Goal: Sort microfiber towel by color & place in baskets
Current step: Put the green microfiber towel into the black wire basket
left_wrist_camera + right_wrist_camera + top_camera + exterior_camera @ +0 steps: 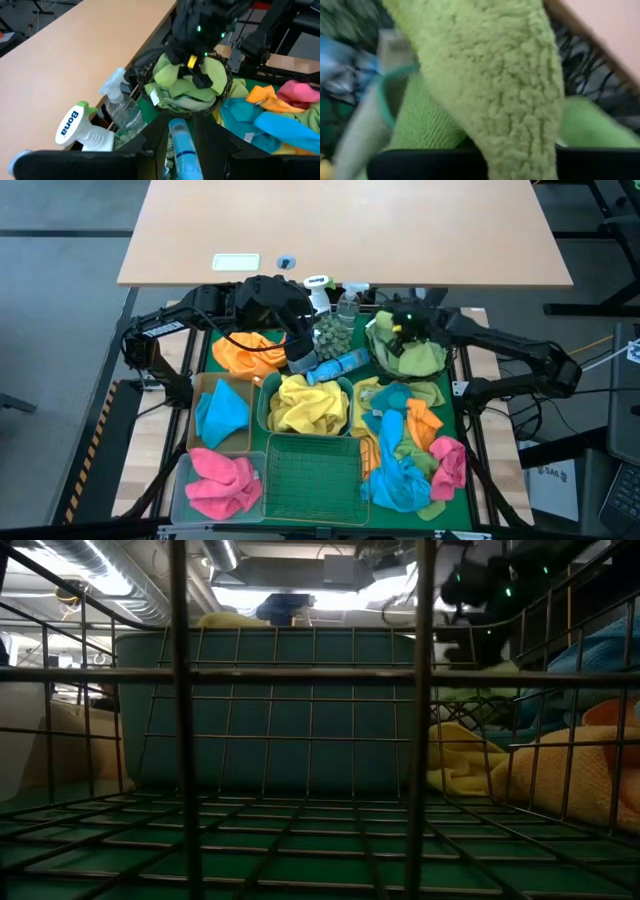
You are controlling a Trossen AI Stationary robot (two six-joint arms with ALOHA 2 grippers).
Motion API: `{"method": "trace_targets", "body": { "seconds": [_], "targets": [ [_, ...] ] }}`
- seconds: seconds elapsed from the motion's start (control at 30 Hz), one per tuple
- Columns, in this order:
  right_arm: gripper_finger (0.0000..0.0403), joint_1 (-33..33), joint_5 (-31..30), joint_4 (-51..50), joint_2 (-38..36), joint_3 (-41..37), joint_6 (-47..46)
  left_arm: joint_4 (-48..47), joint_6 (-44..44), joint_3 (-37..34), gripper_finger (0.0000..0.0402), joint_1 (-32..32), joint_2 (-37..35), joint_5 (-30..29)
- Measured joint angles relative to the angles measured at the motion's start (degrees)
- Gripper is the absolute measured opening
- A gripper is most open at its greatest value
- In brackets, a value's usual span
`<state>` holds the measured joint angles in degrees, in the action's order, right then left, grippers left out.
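My right gripper (192, 62) hangs over the round black wire-mesh basket (375, 350), which holds green towels (415, 358), and is shut on a green towel (490, 75). My left gripper (303, 363) is at the table's far middle, part open above a blue bottle (338, 366). Yellow towels (305, 405) fill the teal tub (262, 408). A blue towel (222, 415) lies in the tan tray (203, 385), and pink towels (220, 480) in the clear bin (180, 475). The green wire basket (315, 475) holds nothing. My left gripper holds nothing; the blue bottle lies below it, seen between its two fingers in the wrist view. My right gripper holds the green towel (515, 150) from above, slanting down; the towel fills its wrist view and hides the place of contact.
An orange towel (250, 352) lies at the far left of the mat. A mixed pile of blue, orange, pink and yellow towels (410, 445) covers the right side. A white spray bottle (82, 127) and a clear one (122, 110) stand by the far edge.
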<state>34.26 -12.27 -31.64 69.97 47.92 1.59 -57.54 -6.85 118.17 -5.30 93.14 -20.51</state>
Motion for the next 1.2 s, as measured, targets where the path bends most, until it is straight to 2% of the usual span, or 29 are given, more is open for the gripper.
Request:
{"method": "trace_targets", "body": {
  "seconds": [0.13, 0.33, 0.5, 0.6, 0.77, 0.87, 1.03, 1.2],
  "targets": [
    [0.0007, 0.0, 0.07, 4.81, 0.07, -6.47, -2.88, 0.0, 0.0, 0.0, 0.0085, 0.0, 0.0, 0.02],
    [0.0007, -0.11, 0.33, 7.16, 0.35, -11.69, -4.19, -0.22, 0.06, 0.0, 0.0085, 0.0, -0.02, 0.1],
    [0.0008, -0.11, 0.33, 6.92, 0.34, -11.85, -4.31, -1.71, 3.05, 0.0, 0.0086, -0.02, -0.02, -0.42],
    [0.0008, -0.11, 0.49, 5.84, 0.37, -10.69, -4.31, -4.26, 4.04, 0.0, 0.0086, -0.69, -0.02, -2.72],
    [0.0017, -0.11, 4.22, 3.47, 0.42, -6.84, -4.33, -11.8, 2.76, 0.0, 0.0086, -3.73, -0.02, -6.24],
    [0.0052, -0.11, 4.42, -0.25, 0.42, -3.84, -4.32, -17.32, 2.64, -0.02, 0.0086, -6.75, -0.02, -5.43],
    [0.014, -0.11, 4.42, -7.91, 0.42, 0.71, -4.33, -22.5, 2.59, -0.02, 0.0086, -12.13, -0.04, -2.95],
    [0.0214, -0.11, 4.44, -13.16, 0.42, 3.89, -4.34, -22.99, 5.89, -0.02, 0.0086, -18.78, -0.03, 3.97]
  ]
}}
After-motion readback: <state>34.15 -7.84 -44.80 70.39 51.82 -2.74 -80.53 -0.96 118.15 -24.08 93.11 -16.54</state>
